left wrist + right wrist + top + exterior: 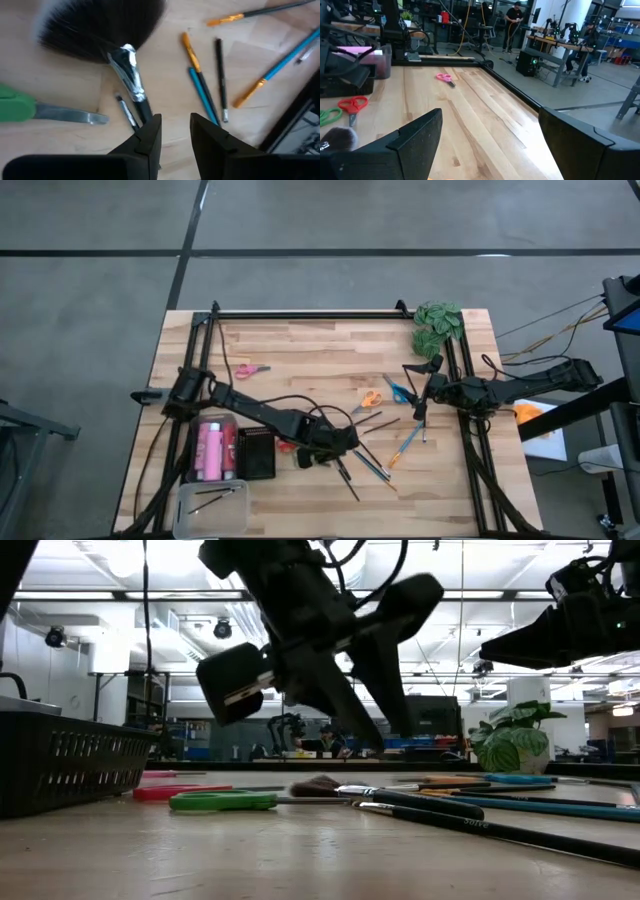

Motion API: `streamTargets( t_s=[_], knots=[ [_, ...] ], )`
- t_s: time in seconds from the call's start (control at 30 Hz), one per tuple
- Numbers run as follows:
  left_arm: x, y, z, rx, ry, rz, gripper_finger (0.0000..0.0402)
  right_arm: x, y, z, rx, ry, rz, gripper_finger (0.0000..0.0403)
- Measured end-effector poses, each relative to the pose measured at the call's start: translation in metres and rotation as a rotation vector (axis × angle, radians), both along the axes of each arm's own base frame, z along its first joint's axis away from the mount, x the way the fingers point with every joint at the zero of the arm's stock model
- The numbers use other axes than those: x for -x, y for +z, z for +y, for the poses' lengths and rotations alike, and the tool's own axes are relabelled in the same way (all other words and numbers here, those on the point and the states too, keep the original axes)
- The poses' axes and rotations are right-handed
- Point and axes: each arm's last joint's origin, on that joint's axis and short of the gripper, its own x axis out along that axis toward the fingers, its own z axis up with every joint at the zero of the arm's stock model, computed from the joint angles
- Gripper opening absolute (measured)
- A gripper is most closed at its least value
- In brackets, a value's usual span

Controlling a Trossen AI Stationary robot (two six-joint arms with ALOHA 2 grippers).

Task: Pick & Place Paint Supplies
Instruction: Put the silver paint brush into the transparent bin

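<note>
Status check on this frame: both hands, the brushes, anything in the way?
Left hand part open, empty, low over the fan brush. Right hand wide open, empty, waiting by the table's right edge. Loose brushes and green scissors crowd the pick.

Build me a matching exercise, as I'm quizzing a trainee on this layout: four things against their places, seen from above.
Things:
1 pink scissors
2 orange scissors
3 green leafy clump
4 clear tray

Places:
a top right corner of the table
b bottom left corner
c around the middle
d left half, alone near the top

Pairs: 1-d, 2-c, 3-a, 4-b
</note>
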Motion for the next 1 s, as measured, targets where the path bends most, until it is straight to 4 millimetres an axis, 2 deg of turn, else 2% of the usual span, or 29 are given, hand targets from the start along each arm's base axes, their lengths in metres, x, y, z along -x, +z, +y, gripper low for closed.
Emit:
streamTargets(
  t_s=[0.3,0.63,1.0],
  knots=[
    [0.002,-0.005,0.001,0.007,0.009,0.025,0.0103,0.000,0.000,0.000,0.001,0.000,0.000,0.0329],
    [0.000,-0.021,0.000,0.014,0.004,0.056,0.0103,0.000,0.000,0.000,0.001,0.000,0.000,0.0329],
    [-0.001,-0.030,0.000,0.008,0.005,0.077,0.0103,0.000,0.000,0.000,0.000,-0.001,0.000,0.0329]
  ],
)
